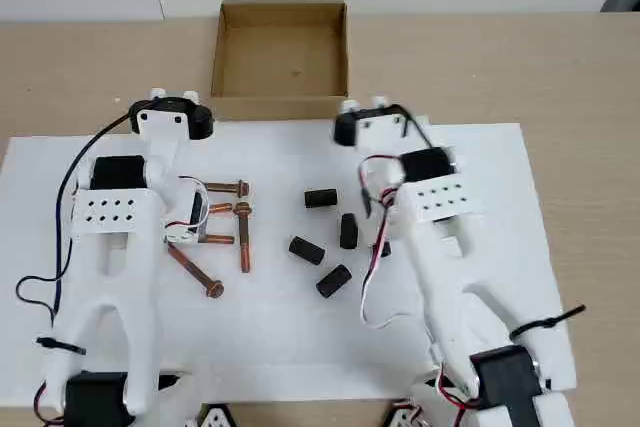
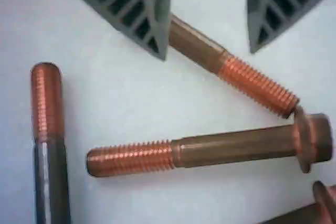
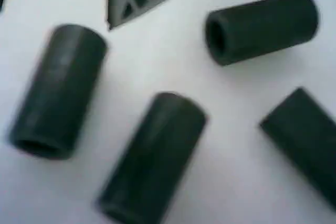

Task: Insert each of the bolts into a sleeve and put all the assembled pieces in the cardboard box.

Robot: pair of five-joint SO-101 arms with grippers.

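On the white sheet (image 1: 270,337): copper bolts (image 1: 222,209) lie loose under the left arm, black sleeves (image 1: 320,197) loose mid-sheet, none joined | cardboard box (image 1: 282,13) just past the sheet's far edge | left gripper (image 2: 208,51) low over bolts, fingers spread, one tip over a shank | right gripper (image 1: 381,234) above sleeves, grip can't be told.
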